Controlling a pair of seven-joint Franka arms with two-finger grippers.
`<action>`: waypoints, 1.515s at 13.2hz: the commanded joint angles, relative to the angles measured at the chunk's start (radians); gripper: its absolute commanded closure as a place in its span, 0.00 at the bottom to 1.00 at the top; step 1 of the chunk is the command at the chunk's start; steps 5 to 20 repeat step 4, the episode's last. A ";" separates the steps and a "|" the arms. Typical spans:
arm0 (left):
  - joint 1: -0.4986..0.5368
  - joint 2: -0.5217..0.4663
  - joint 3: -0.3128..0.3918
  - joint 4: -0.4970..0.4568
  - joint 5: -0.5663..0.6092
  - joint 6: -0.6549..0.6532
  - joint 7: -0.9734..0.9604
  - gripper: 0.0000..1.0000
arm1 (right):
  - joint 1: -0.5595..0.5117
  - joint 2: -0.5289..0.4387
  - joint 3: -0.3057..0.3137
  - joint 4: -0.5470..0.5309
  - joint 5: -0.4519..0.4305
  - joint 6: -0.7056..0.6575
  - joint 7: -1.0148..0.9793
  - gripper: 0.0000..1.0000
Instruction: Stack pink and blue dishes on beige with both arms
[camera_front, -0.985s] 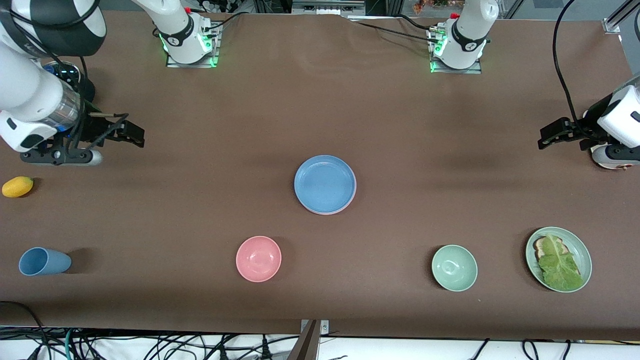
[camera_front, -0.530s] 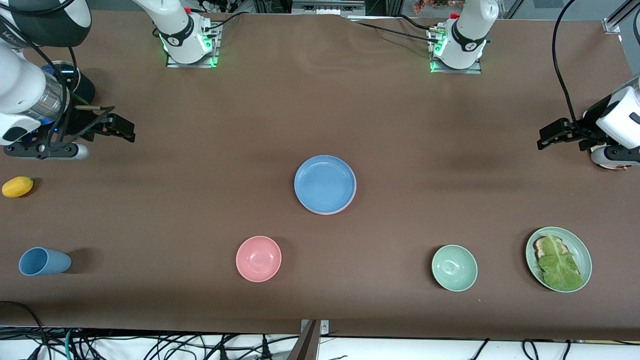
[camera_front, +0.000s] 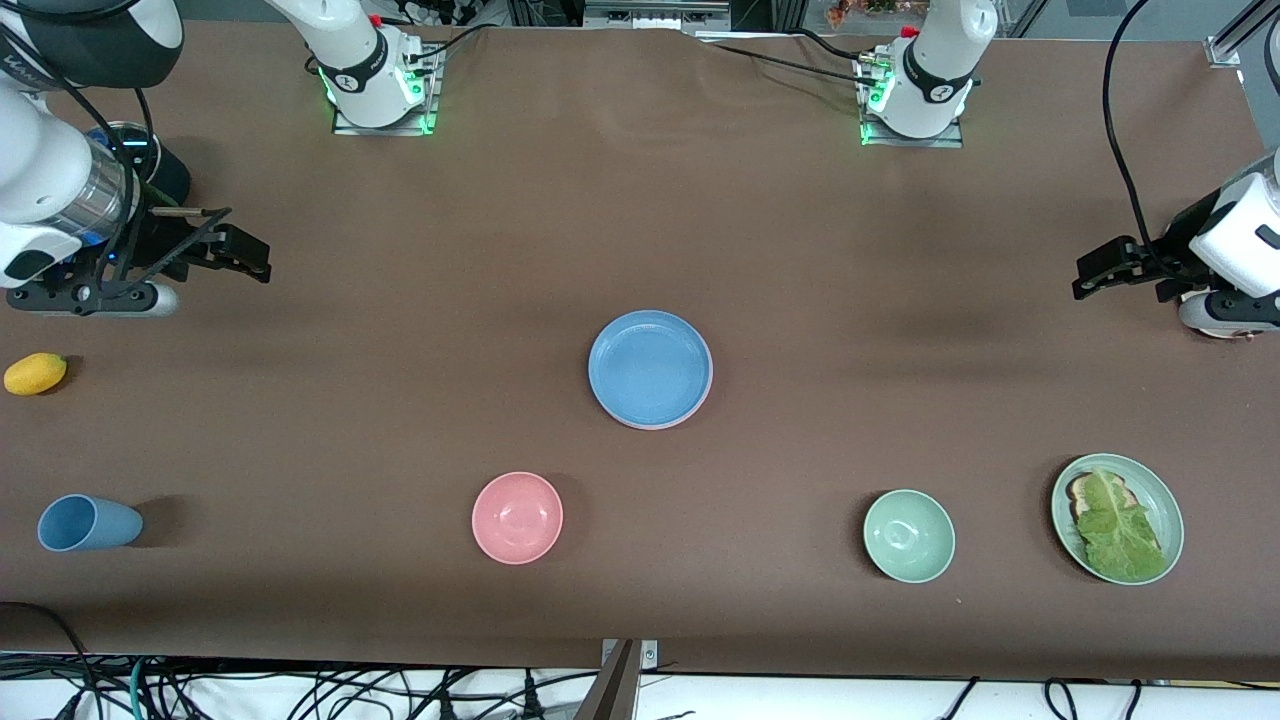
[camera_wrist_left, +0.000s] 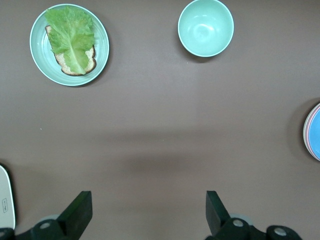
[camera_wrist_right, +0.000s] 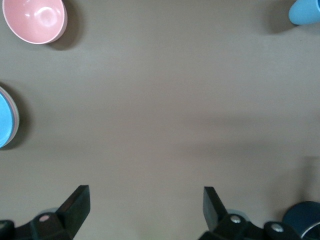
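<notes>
The brown table (camera_front: 400, 330) carries everything. The right arm (camera_front: 50, 190) hangs above the table's end on its own side, its gripper (camera_front: 240, 255) empty with the fingers spread wide apart. The left arm (camera_front: 1235, 250) hangs above the other end, and the left gripper (camera_front: 1095, 270) is likewise empty with its fingers wide apart.

The blue plate (camera_front: 650, 368) sits at the middle of the table on top of a stack; a pink plate rim (camera_front: 700, 404) peeks out beneath it, and in the left wrist view there seems to be a paler rim under that, though too little shows to be sure.

Along the edge nearest the front camera sit a green plate (camera_front: 1165, 500) with bread and lettuce (camera_front: 1115, 525) near the left arm's corner, then a green bowl (camera_front: 909, 536), a pink bowl (camera_front: 517, 517), and a blue cup (camera_front: 85, 523) on its side near the right arm's corner. A lemon (camera_front: 35, 373) lies by the right arm's end edge.
</notes>
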 joint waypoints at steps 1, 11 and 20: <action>-0.004 0.015 0.002 0.029 -0.007 -0.009 0.014 0.00 | -0.018 -0.013 0.023 0.020 -0.025 -0.029 -0.011 0.00; -0.003 0.015 0.002 0.029 -0.009 -0.009 0.014 0.00 | -0.018 -0.013 0.024 0.020 -0.024 -0.030 -0.007 0.00; -0.003 0.015 0.002 0.029 -0.009 -0.009 0.014 0.00 | -0.018 -0.013 0.024 0.020 -0.024 -0.030 -0.007 0.00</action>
